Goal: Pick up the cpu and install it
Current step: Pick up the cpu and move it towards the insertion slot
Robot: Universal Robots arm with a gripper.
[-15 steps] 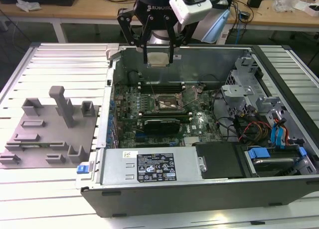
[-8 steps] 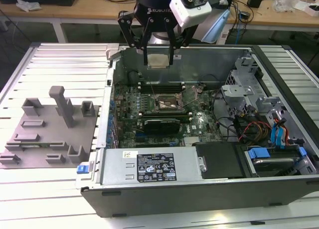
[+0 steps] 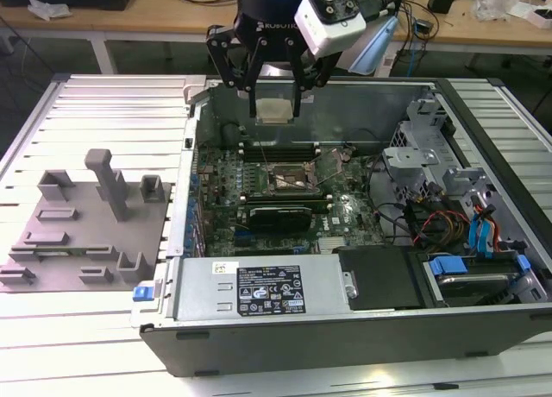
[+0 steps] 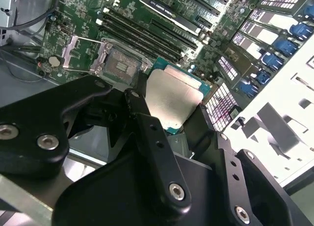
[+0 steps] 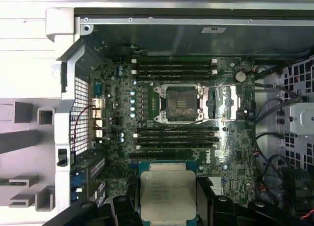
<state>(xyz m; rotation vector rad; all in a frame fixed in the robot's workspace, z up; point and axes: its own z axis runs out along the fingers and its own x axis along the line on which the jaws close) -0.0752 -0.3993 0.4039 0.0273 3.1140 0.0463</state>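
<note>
My gripper (image 3: 276,99) hangs above the open computer case, shut on the cpu (image 3: 276,110), a small flat square chip with a silvery top. The black fingers (image 4: 142,120) clamp the cpu (image 4: 171,100) by two opposite edges. The cpu (image 5: 168,194) is held flat, well above the motherboard. The dark square socket (image 3: 289,179) lies below it and a little nearer the case's front, with its metal latch frame folded open to one side. In both wrist views the socket (image 5: 179,102) (image 4: 120,66) is bare, with nothing seated in it.
Memory slots (image 5: 174,69) flank the socket. A long black card (image 3: 280,214) lies in front of it, then the power supply (image 3: 259,289). Drive bays with blue cables (image 3: 483,233) fill the exterior view's right. A grey tray (image 3: 78,233) sits outside the case on the left.
</note>
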